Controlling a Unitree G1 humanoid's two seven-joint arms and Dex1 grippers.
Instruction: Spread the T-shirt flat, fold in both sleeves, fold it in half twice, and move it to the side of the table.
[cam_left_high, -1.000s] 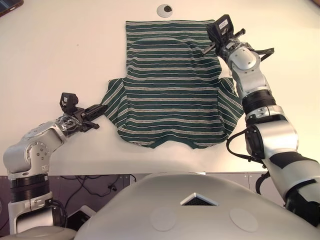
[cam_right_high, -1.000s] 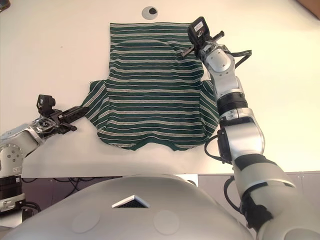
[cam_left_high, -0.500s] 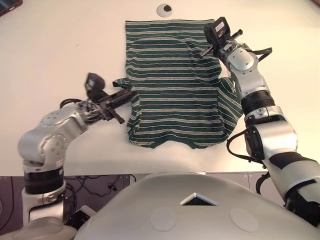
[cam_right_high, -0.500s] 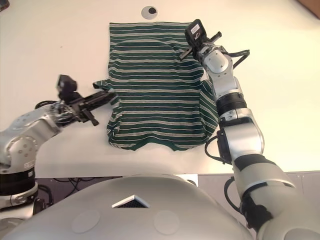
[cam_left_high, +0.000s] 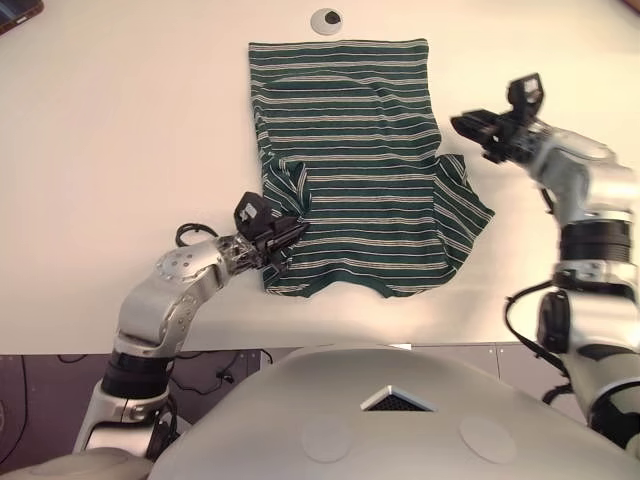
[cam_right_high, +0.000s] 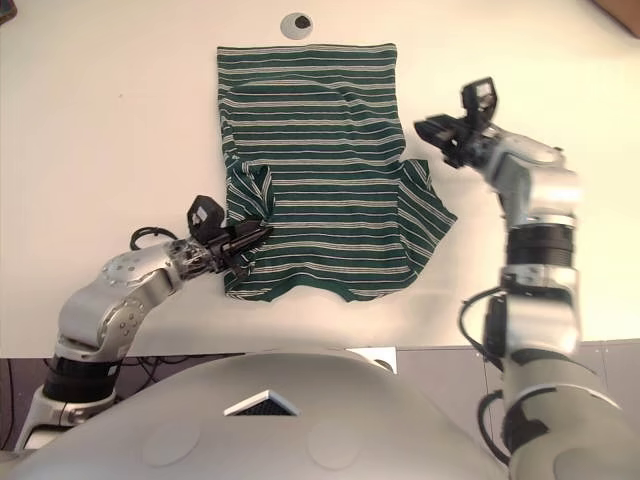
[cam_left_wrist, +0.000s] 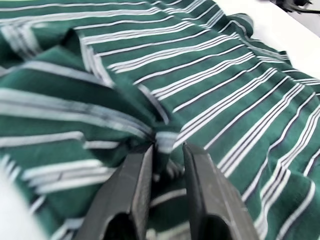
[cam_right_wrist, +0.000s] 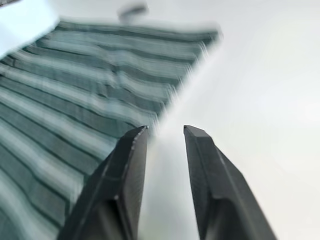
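A green T-shirt (cam_left_high: 350, 130) with white stripes is lying in the middle of the pale table (cam_left_high: 120, 130). Its neck end is pointing toward the robot, and its straight bottom edge is lying far away, near a little round disc (cam_left_high: 327, 18) set in the tabletop. The left sleeve (cam_left_high: 283, 185) is lying folded in on top of the shirt, all bunched and wrinkly, so that side is looking almost straight. The right sleeve (cam_left_high: 468, 195) (the one on the robot's right side) is sticking out on the table like a little wing. The left pincer (cam_left_high: 292, 230) is sitting low at the shirt's left edge, closer to the neck end, and it is right at a fold of stripy cloth. From the camera on that wrist, its two black fingers (cam_left_wrist: 135, 190) are standing only a tiny bit apart, with the cloth lying loose in the gap between them. The right pincer (cam_left_high: 468, 125) is hanging over bare table, just beside the shirt's right edge and a bit farther away than the sticking-out sleeve. Its two fingers (cam_right_wrist: 125, 180) are standing a little way apart, and they are holding nothing. I am seeing only white table between them, with the stripy shirt lying off to one side.
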